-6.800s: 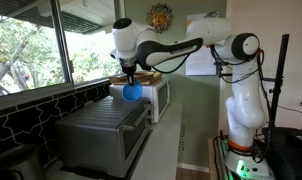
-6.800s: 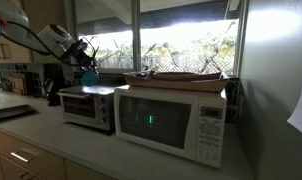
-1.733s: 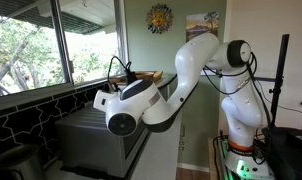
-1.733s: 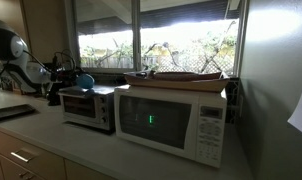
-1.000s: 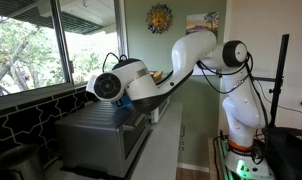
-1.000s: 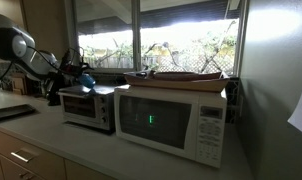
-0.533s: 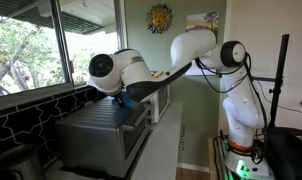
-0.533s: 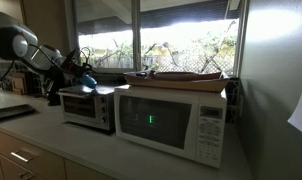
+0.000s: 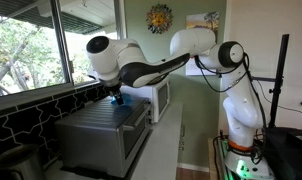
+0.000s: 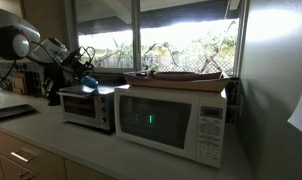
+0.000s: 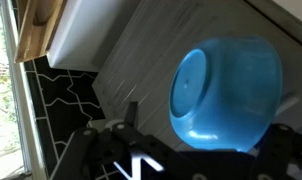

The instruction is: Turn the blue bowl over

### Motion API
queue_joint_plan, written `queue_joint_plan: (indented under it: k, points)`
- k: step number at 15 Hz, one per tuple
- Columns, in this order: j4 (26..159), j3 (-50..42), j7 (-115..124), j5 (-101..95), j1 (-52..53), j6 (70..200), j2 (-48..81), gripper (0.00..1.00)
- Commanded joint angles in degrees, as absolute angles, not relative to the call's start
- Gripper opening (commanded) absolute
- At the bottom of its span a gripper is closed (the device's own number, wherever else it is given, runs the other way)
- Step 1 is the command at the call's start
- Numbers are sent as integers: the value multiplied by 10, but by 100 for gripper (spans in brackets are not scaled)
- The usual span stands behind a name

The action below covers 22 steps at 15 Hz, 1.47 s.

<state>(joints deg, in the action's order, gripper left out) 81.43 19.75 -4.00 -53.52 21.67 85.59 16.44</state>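
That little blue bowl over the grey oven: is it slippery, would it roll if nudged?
The blue bowl looks like smooth, glossy plastic, so probably light, stiff and a bit slippery. Its domed side suggests it could rock or roll on the grey oven unless set on its flat base or rim.

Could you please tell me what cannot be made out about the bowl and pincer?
- Blue bowl: in an exterior view, partly hidden behind the arm.
- Pincer: in an exterior view, too small and backlit to tell open or shut.
- Wrist view: fingers dark, blurred, cut by the bottom edge; grip unclear.
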Motion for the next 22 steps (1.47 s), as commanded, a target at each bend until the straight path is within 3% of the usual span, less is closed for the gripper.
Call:
queue_joint_plan:
  k: [1,22]
  points:
    - [786,187,-59,-471,212,862,169,100]
    - [742,160,-67,-234,177,867,183,100]
